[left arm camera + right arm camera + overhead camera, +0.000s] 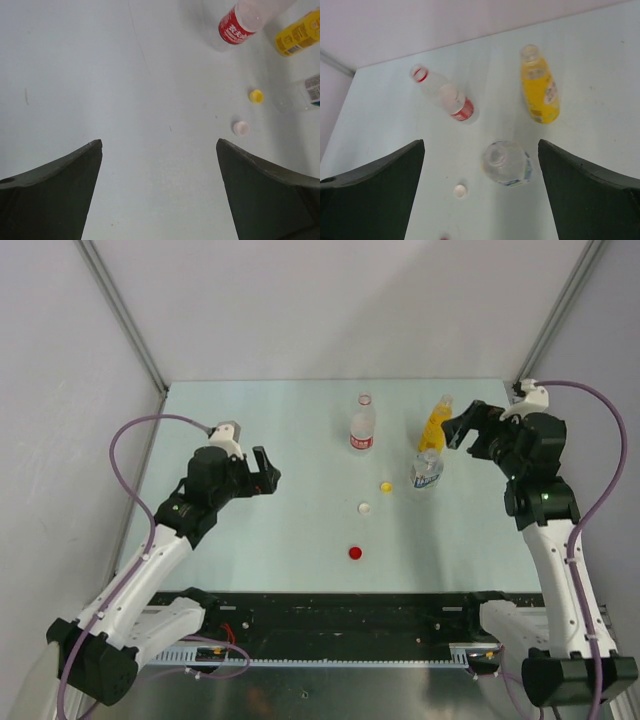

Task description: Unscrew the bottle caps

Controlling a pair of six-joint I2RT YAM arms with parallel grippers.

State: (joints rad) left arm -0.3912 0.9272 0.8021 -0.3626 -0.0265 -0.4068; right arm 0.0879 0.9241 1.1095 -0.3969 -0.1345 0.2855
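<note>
Three open-necked bottles stand upright at the back right of the table: a red-white labelled one (362, 426) (240, 22) (445, 95), a yellow-orange one (437, 423) (300, 37) (539, 87) and a blue-white labelled one (428, 470) (307, 92) (506, 162). The bottle caps lie loose on the table in front of them: yellow (386, 486) (256, 96), white (365, 508) (241, 128) (460, 190) and red (355, 553). My left gripper (268, 470) (159, 142) hangs open and empty, well left of the caps. My right gripper (458, 427) (481, 142) is open and empty just right of the yellow-orange bottle, above the blue-white one.
The pale green table (300, 440) is walled by white panels at the back and sides. A black rail (340, 615) runs along the near edge between the two arm bases.
</note>
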